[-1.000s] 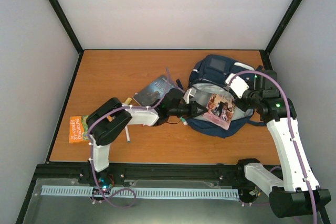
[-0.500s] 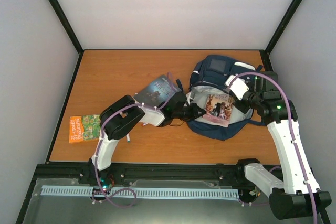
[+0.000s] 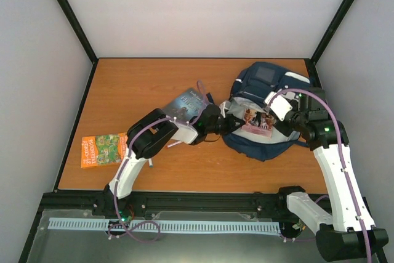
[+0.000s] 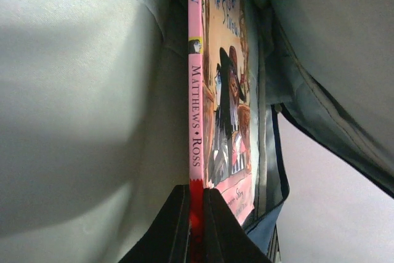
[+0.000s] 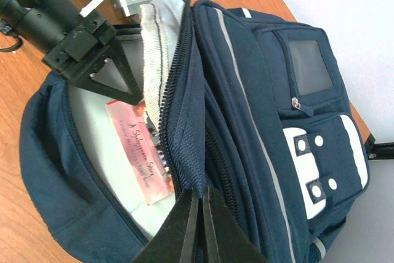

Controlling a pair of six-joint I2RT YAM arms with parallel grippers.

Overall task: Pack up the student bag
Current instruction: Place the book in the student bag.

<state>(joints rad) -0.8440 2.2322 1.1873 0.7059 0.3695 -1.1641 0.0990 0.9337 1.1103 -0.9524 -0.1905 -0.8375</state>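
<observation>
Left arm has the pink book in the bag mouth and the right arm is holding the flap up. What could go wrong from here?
1. The right gripper pinches only a thin edge of the student bag beside the zip. If that fabric slips, the flap may drop onto the pink book and the left gripper.
2. The left gripper sits inside the opening, close to the grey lining. Backing out could snag the lining and drag the bag along.

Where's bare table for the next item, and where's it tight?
Widest: the table's far-left corner, between back wall, dark book and orange book. A narrower strip runs between the student bag and the near edge. Tight: the bag's mouth, with left pincer clamping the pink book, right pincer the rim.
</observation>
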